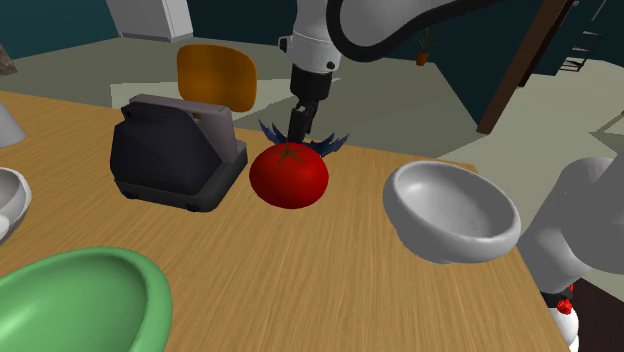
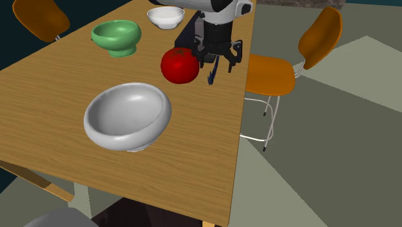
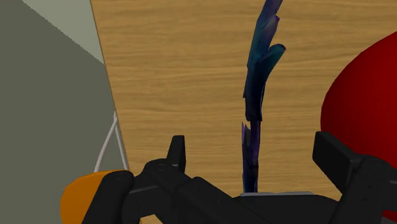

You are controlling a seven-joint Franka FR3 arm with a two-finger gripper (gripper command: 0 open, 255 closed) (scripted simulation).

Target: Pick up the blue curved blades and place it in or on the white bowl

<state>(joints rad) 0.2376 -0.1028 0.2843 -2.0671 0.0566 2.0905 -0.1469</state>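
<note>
Blue curved blades (image 3: 257, 95): lying on the wood table (image 1: 300, 280), far side of it in the shoulder view. Big grey bowl (image 1: 455, 210) near, at that view's right. Red tomato (image 1: 288, 175) just in front of the blades. Small white bowl (image 2: 165, 17) well apart, far end in the second exterior view. Black pincer (image 3: 251, 143) spread wide around the blades, not touching them.

A wooden table (image 2: 193, 155) stands on a grey-green floor (image 2: 322, 161). An orange chair (image 2: 277, 74) with thin white legs sits at its long edge, another (image 2: 38, 19) beyond a far corner. Dark teal walls (image 1: 455, 70) rise behind.
</note>
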